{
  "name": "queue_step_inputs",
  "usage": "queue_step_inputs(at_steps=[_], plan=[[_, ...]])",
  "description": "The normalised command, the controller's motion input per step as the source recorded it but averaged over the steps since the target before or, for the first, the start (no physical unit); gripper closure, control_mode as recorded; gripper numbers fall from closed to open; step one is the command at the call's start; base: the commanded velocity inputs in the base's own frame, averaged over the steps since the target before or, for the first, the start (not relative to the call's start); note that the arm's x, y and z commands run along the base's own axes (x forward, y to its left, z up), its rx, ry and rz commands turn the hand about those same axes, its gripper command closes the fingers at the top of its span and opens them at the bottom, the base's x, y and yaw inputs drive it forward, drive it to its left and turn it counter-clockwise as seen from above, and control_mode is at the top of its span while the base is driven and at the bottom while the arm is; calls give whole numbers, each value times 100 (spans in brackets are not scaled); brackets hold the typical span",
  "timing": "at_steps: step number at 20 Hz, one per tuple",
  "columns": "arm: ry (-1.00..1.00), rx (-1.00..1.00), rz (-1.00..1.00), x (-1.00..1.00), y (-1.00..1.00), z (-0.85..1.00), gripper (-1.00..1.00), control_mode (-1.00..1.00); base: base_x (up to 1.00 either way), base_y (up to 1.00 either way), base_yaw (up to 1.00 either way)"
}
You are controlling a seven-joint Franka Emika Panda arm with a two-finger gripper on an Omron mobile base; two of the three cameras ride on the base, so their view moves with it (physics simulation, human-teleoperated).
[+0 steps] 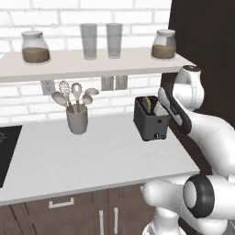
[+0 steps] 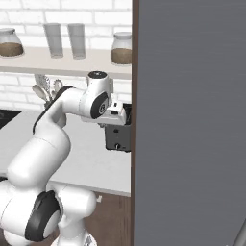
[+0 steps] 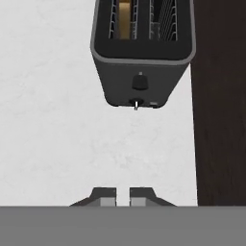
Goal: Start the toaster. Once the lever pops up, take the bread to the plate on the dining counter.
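Observation:
The dark toaster (image 3: 144, 62) stands on the pale worktop (image 3: 57, 134) near its right end, also seen in the left base view (image 1: 149, 120) and the right base view (image 2: 117, 137). A tan slice of bread (image 3: 124, 19) sits in its left slot, its top edge showing (image 1: 148, 104). On the front face are a black lever (image 3: 139, 81) and, below it, a small dark knob (image 3: 136, 103). My gripper (image 3: 122, 196) hovers in front of and above that face, shut, fingertips nearly touching with nothing between them. The plate and the dining counter are out of view.
A dark wall panel (image 3: 221, 120) rises right beside the toaster. A grey pot of utensils (image 1: 76, 118) stands at the back of the worktop. A shelf (image 1: 92, 62) above carries jars and glasses. A black hob (image 1: 7, 151) lies at the left.

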Motion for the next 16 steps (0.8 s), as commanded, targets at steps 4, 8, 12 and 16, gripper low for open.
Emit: queue_step_inputs(at_steps=[4, 8, 12, 16], plan=[[3, -1, 0, 38, 0, -24, 100, -100, 0, 0, 0], [3, -1, 0, 40, 0, -24, 100, -100, 0, 0, 0], [2, 0, 0, 38, 0, -20, 100, -100, 0, 0, 0], [1, 0, 0, 38, -1, -18, 100, -100, 0, 0, 0]])
